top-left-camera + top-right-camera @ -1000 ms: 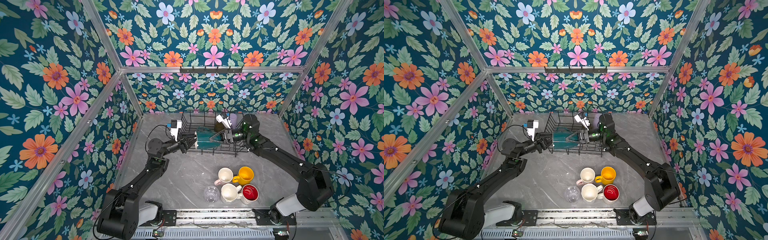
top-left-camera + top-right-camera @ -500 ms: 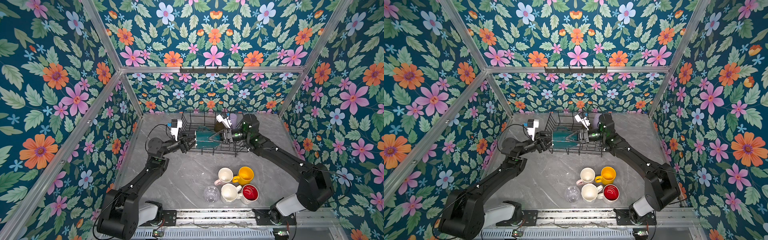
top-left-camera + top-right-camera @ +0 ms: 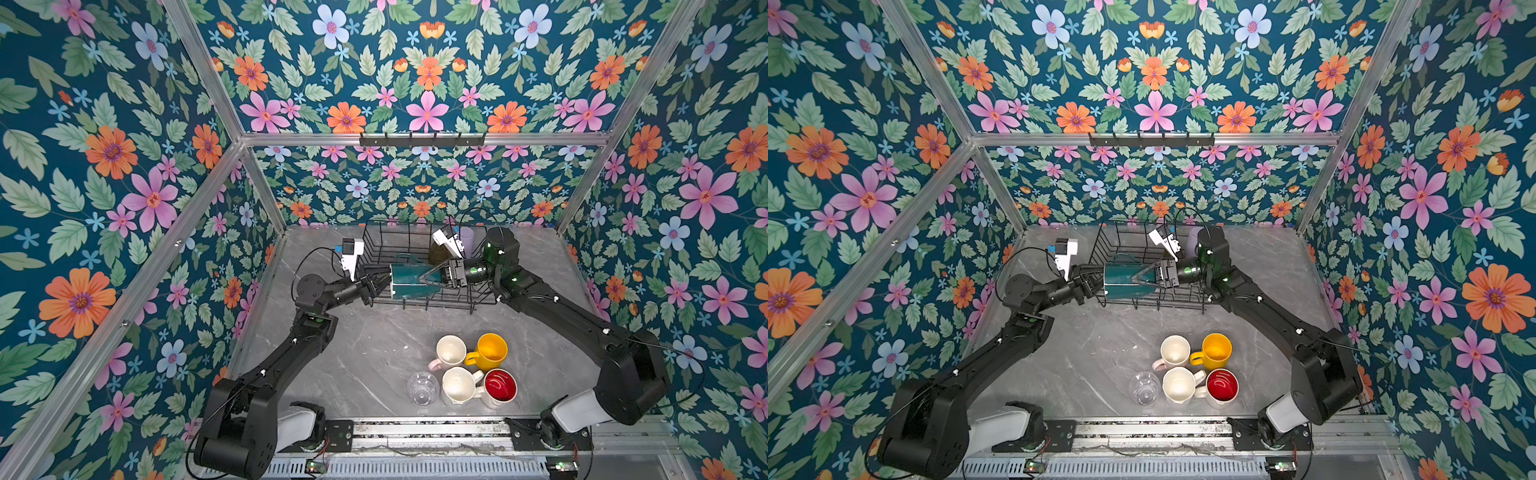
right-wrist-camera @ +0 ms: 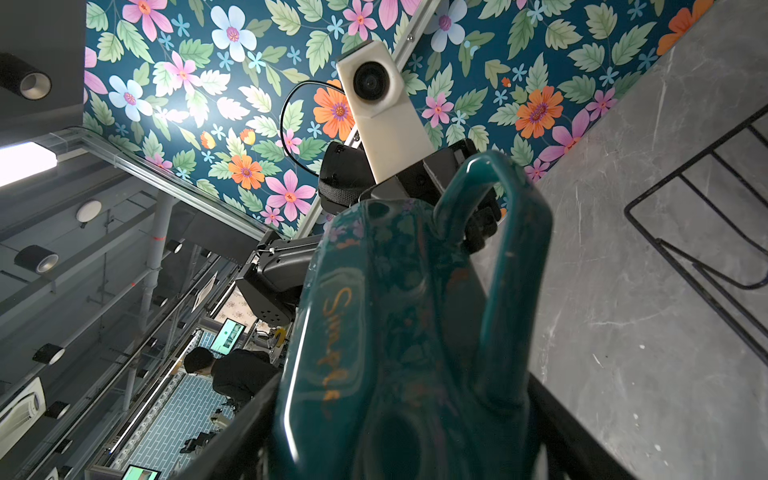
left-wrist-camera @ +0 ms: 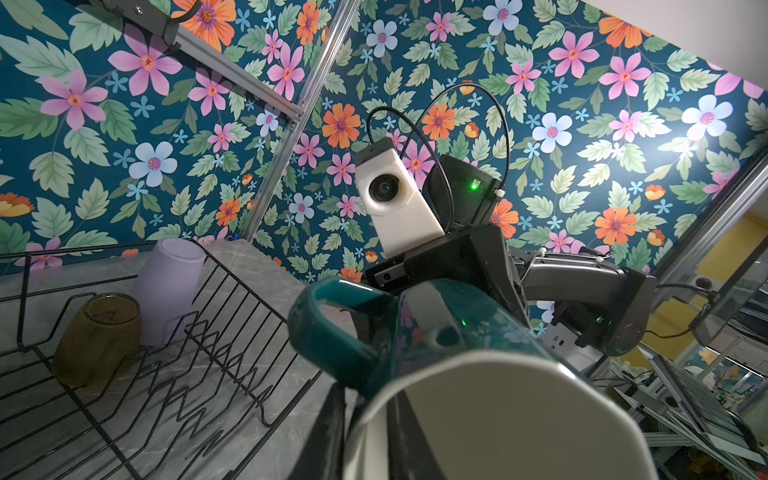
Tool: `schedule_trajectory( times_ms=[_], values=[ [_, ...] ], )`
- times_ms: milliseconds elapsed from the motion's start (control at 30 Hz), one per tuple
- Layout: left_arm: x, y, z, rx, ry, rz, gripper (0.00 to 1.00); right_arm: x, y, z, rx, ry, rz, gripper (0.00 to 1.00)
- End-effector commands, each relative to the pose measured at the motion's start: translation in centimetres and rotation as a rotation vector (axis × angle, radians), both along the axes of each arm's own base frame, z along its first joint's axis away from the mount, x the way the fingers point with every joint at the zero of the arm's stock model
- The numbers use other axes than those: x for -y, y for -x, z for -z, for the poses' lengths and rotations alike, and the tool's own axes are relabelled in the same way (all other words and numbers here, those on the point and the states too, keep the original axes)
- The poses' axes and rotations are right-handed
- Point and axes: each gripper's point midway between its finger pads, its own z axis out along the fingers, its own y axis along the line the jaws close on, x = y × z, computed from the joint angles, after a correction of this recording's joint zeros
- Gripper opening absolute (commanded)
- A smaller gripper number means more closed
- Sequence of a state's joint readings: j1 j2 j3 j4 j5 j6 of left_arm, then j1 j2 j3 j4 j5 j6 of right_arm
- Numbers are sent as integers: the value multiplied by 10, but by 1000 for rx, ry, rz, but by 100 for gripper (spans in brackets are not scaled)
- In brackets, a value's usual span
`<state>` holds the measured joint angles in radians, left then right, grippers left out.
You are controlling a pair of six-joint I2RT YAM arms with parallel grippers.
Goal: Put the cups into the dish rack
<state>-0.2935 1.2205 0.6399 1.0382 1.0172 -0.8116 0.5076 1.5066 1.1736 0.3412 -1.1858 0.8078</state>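
The right gripper (image 3: 422,279) has its fingers spread wide around the dark teal mug (image 3: 403,291), which lies sideways. The left gripper (image 3: 377,285) pinches the mug's rim; the left wrist view shows a finger (image 5: 333,436) outside the wall. Below both is the dish rack (image 3: 440,302). Past the right fingers, that view also shows the lilac tumbler (image 5: 168,286) and olive-brown glass (image 5: 99,332) mouth-down inside.
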Motion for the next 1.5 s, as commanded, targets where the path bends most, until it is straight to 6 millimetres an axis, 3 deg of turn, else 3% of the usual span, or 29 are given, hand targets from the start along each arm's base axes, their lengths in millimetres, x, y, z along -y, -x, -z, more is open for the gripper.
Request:
schedule_trajectory(
  times_ms=[0, 433, 733, 933, 1000, 1467],
  values=[
    [0, 12, -16, 95, 16, 34, 18, 0, -10, -2, 18, 2, 67, 0],
    [0, 13, -18, 95, 26, 39, 0, 0, -10, 3, 17, 6, 58, 0],
    [0, 16, -21, 111, 41, 50, 0, -9, -2, 6, 3, 11, -3, 0],
    [1, 17, -20, 138, 27, 55, 0, -9, 0, 6, -7, 22, -9, 44],
    [1, 18, -20, 145, 23, 57, 0, -9, 0, 6, -10, 29, -2, 52],
    [2, 18, -18, 160, 25, 66, 0, -11, 3, 4, -34, 43, 3, 79]
  ],
)
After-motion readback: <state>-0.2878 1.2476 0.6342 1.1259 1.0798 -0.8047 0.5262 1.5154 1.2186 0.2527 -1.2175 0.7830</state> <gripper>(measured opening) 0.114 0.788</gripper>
